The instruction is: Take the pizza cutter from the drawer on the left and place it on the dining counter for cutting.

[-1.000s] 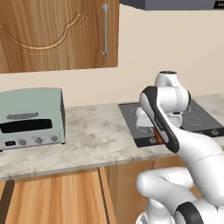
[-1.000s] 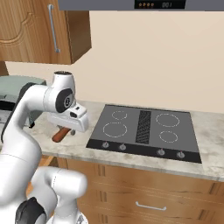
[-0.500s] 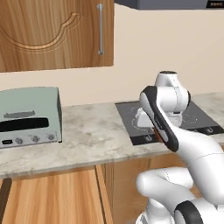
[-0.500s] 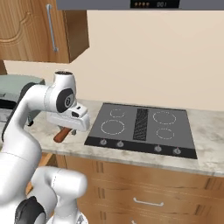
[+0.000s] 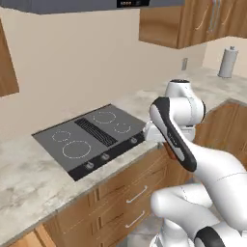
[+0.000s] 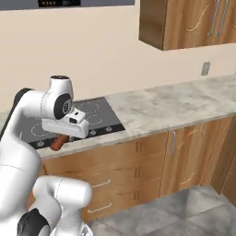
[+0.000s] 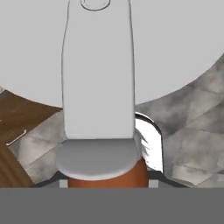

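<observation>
My gripper (image 6: 63,137) is shut on the pizza cutter, and its reddish-brown handle (image 6: 58,143) sticks out below the white hand, level with the worktop's front edge. From the left base camera the hand (image 5: 155,133) sits by the cooktop's right corner, and a sliver of the handle (image 5: 170,150) shows behind my forearm. The hand view has the cutter (image 7: 98,74) close up: a large silver-grey wheel and neck above the brown handle (image 7: 107,176), over grey floor tiles. Only a corner of the open drawer shows, and the dining counter is out of view.
A black cooktop (image 5: 91,137) lies in the stone worktop (image 6: 170,101) along the wall. Wooden base cabinets and drawers (image 6: 138,161) stand below it, wall cabinets (image 6: 189,23) above. A paper towel roll (image 5: 227,61) stands at the far right. Grey tiled floor (image 6: 189,212) spreads out on the right.
The base has turned right, so the whole scene has shifted: the toaster oven has left view and the cooktop now lies to the left. The gripper still holds the cutter.
</observation>
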